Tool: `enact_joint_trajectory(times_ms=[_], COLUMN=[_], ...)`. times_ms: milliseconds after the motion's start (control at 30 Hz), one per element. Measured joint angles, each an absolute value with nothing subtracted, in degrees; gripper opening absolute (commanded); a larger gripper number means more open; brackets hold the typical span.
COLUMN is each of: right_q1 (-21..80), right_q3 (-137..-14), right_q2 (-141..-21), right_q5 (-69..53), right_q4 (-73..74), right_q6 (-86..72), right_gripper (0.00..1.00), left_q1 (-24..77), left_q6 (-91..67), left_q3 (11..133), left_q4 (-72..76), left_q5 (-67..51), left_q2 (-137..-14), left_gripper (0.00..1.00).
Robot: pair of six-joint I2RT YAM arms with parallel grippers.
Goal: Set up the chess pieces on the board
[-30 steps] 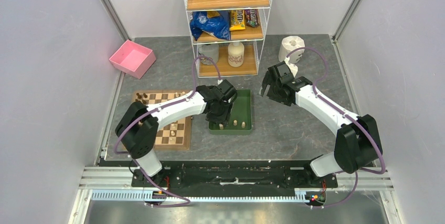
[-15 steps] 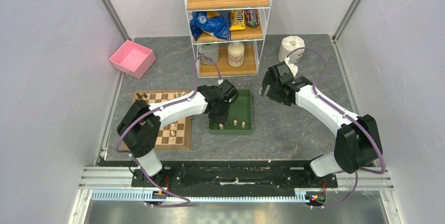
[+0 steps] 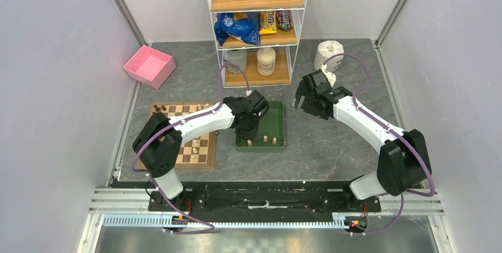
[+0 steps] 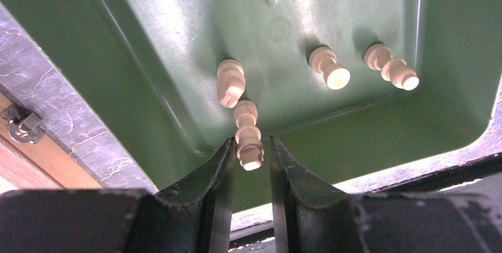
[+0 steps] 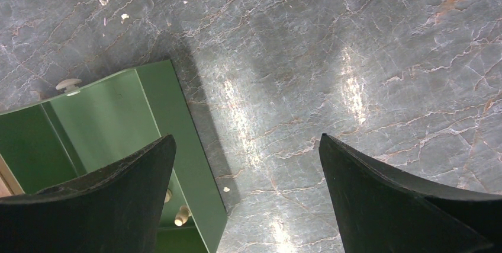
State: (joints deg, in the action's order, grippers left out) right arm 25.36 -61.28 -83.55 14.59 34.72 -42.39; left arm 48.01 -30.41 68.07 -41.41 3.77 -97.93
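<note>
closing left gripper around a cream chess piece (image 4: 247,131), at near left corner of green tray (image 4: 355,134); holding right gripper (image 5: 246,140) wide apart over table (image 5: 385,39), right of tray; board (image 3: 204,155) left of tray.

The board (image 3: 198,149) lies left of the tray (image 3: 273,118), in whose near left part my left claw (image 4: 250,152) is closing around one chess piece (image 4: 245,124), three more pieces (image 4: 329,68) beside it toward the near wall, while my right claw (image 5: 247,139) hangs spread just right of the tray's far right corner.
</note>
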Motion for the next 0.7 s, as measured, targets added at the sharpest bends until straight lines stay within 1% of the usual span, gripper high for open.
enact_joint_trajectory(times_ms=[133,200,500,700], right_q1=[25.36,25.36,25.36,25.36], right_q3=[-61.28,-61.28,-61.28,-61.28], right_q2=[-83.55,-83.55,-83.55,-83.55], right_q5=[14.59,14.59,14.59,14.59], right_q4=[34.72,34.72,34.72,34.72], right_q6=[-42.39,-42.39,-42.39,-42.39], right_gripper=[0.99,0.99,0.99,0.99], left_q1=[48.01,48.01,48.01,48.01], left_q6=[-30.39,-30.39,-30.39,-30.30], left_q3=[68.07,68.07,68.07,69.69], left_q4=[-41.41,-41.41,-41.45,-44.01], left_q5=[3.42,3.25,2.87,2.66], left_q2=[-98.19,-98.50,-98.85,-98.39], left_gripper=[0.33,0.31,0.11,0.08])
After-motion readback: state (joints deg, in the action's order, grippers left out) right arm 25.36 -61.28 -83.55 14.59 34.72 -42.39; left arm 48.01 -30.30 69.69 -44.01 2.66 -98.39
